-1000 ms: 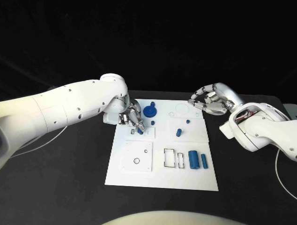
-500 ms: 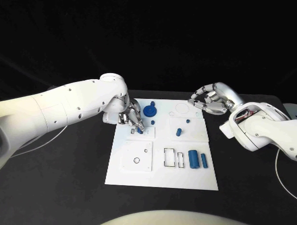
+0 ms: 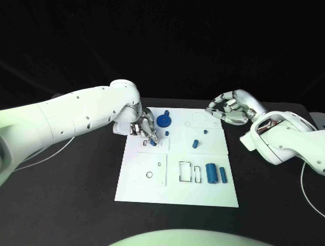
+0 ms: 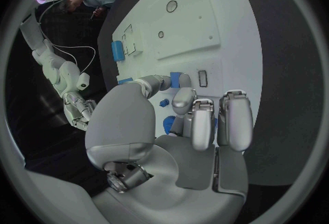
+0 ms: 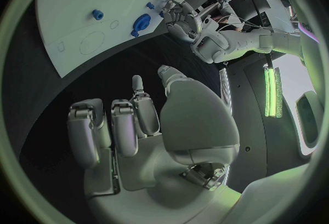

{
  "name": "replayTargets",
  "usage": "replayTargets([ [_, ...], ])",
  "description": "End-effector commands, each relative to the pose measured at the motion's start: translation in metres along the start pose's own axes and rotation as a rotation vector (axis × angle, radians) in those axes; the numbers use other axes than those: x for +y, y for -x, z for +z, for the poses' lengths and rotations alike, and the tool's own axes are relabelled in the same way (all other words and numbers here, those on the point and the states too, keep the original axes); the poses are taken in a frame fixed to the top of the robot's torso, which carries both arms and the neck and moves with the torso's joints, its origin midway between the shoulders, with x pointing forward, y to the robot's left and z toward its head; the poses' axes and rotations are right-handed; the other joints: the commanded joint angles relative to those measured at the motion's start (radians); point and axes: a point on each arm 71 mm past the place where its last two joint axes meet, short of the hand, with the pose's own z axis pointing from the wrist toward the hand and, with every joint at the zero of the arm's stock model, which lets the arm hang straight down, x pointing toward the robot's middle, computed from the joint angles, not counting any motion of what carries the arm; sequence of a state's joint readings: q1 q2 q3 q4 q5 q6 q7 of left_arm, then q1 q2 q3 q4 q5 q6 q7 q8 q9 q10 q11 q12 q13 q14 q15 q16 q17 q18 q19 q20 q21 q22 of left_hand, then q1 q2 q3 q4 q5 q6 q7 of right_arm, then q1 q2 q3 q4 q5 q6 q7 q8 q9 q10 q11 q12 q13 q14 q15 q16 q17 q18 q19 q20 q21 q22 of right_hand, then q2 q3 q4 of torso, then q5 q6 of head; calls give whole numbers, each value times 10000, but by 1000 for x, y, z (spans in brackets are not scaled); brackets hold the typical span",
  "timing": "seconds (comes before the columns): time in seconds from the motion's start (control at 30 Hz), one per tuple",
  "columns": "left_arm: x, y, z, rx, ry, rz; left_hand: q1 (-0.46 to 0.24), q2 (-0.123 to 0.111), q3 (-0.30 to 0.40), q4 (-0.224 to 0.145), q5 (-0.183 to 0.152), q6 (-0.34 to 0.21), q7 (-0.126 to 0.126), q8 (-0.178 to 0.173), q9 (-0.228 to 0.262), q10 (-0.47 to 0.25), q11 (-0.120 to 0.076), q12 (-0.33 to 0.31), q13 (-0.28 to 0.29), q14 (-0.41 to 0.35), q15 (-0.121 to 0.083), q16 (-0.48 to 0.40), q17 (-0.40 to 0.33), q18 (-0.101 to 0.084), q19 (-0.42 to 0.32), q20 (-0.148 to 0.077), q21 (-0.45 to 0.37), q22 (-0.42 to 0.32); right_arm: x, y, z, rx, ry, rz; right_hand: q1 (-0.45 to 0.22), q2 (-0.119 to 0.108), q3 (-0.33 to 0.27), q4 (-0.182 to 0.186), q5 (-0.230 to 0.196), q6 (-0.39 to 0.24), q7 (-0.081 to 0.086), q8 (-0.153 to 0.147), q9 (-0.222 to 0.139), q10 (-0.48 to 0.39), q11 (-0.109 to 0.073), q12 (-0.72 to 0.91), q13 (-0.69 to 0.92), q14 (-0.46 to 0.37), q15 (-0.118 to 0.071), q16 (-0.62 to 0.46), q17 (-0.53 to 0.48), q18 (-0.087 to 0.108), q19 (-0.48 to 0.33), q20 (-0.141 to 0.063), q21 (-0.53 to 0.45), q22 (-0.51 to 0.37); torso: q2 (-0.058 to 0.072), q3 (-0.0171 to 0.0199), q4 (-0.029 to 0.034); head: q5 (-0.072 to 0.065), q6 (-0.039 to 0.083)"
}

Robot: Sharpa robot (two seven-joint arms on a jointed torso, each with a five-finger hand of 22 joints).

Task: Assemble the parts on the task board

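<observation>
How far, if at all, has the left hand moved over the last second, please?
No. The left hand hovers over the task board's far left corner, fingers beside the blue gear-like part, just as in the earlier head views.

A robotics lab; black table (image 3: 74,195), white task board (image 3: 177,192), dark surroundings

Overhead head view, two wrist close-ups
</observation>
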State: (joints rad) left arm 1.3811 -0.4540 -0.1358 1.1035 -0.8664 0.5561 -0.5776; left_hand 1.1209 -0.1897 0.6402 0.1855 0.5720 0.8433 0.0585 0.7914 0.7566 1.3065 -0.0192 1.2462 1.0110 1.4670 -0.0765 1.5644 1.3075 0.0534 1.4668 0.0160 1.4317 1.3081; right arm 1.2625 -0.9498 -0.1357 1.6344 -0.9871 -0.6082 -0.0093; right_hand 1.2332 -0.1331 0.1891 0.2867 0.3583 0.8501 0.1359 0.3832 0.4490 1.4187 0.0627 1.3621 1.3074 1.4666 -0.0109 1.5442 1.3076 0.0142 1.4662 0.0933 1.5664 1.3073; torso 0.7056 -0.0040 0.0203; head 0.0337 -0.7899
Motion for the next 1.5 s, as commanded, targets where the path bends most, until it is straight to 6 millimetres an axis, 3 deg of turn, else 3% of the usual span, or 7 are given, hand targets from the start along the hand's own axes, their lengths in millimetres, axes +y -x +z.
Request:
replayTargets([
  [0.03,0,-16,13,412,152,127,-16,107,2036,-2051,53,-56,-20,34,-5,33,-34,52,9,1021,-91,27,2571,-51,349,-45,27,469,1,-1,0,62,117,-65,-27,-79,63,20,47,-33,3,43,13,-1,-80,-35,1028,899,-61,-34,2054,-121,1009,-56,-36,2587,-8,-2,10,-13,-10],
  [0.63,-3,-19,15,586,21,30,-35,134,2027,-2037,50,-62,-21,32,-1,24,-35,38,-13,1020,-93,26,2570,-50,347,-48,24,464,2,-2,0,68,129,-65,-27,-79,63,20,47,-33,3,43,13,-1,-80,-35,1028,899,-61,-34,2054,-121,1009,-56,-36,2587,-6,-1,7,-16,-13],
  [1.03,-4,-20,15,774,-139,-219,-32,279,1914,-2068,-224,-151,0,-46,-11,-73,-17,-61,-130,1007,-81,-2,2524,-31,311,-67,-40,376,2,-2,0,68,134,-76,-27,-79,63,20,47,-33,3,43,13,-1,-80,-35,1028,899,-61,-34,2054,-121,1009,-56,-36,2587,-1,6,10,-32,-17],
  [1.5,-1,-20,15,962,-55,-73,-18,297,1890,-2093,-279,-164,4,-64,-15,-87,-14,-72,-138,1009,-78,3,2531,-36,317,-67,-28,399,2,-1,0,55,185,-152,-17,-91,89,18,51,-28,0,54,18,2,-83,-32,1031,898,-63,-37,2049,-121,1009,-58,-36,2587,-10,4,16,-30,-38],
])
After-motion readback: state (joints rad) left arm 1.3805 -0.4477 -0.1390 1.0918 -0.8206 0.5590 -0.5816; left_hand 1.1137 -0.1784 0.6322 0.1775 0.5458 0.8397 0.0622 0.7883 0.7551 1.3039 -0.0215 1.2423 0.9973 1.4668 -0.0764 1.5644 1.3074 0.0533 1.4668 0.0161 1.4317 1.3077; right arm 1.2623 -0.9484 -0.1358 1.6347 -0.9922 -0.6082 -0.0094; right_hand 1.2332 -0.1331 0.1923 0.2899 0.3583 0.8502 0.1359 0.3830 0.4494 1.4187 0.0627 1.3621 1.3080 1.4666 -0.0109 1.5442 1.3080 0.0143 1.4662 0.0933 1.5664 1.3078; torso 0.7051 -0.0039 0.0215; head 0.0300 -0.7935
